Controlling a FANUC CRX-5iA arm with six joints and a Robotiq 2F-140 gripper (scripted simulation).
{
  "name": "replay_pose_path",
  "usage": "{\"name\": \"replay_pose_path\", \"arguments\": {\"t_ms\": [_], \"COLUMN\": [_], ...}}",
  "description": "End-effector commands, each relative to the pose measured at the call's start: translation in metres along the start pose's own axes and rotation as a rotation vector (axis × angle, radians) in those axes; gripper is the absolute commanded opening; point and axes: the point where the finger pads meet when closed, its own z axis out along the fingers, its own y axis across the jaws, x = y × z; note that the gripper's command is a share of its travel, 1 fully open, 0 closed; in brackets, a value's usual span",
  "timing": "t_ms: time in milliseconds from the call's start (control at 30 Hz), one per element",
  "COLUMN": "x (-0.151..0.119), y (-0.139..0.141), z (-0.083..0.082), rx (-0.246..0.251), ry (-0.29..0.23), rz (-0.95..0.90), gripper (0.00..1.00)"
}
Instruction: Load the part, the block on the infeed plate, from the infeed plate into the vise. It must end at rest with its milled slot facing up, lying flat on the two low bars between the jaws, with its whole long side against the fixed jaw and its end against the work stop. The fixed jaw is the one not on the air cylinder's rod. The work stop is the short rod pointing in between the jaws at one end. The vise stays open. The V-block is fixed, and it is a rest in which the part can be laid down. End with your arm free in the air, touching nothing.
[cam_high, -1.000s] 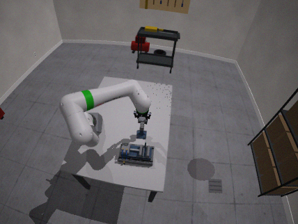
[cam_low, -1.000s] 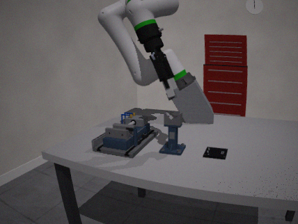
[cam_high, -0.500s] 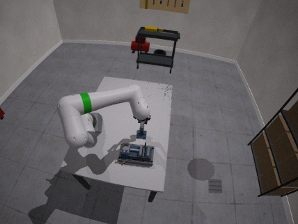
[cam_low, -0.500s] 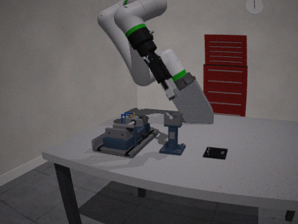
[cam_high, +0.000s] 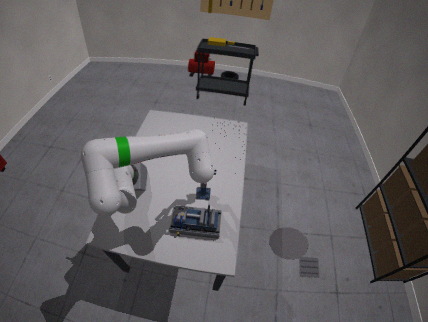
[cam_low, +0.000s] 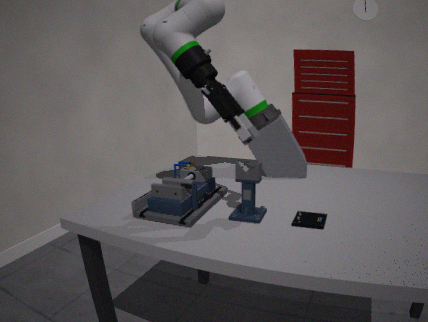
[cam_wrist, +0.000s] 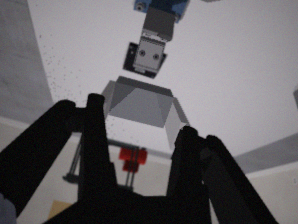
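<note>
I have the grey metal block (cam_wrist: 141, 102) clamped in the black two-finger tool (cam_wrist: 142, 135), carried tilted above the blue-footed V-block (cam_low: 248, 195); next I judge I must re-orient it before the blue vise (cam_low: 175, 196).

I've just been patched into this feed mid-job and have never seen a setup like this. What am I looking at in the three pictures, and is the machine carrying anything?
It is one white jointed robot arm with green bands, bolted to a white table. One picture looks down from the ceiling, one from the side at table height, and one from a camera on the wrist, between the two black fingers.

On the table stand a blue and grey vise, a blue V-block stand and a flat black infeed plate, which is now bare.

The gripper is shut on the grey block, the part, and holds it in the air, tilted, near the V-block stand.
</note>
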Motion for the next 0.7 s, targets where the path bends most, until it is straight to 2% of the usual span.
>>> {"name": "replay_pose_path", "arguments": {"t_ms": [0,367,667], "x": [0.0001,0.0017,0.0024], "y": [-0.0001,-0.0002,0.0], "z": [-0.0001,-0.0001,0.0001], "rx": [-0.001,0.0,-0.001], "ry": [-0.008,-0.073,-0.099], "rz": [-0.001,-0.001,-0.001], "gripper": [0.0,0.0,0.0]}}
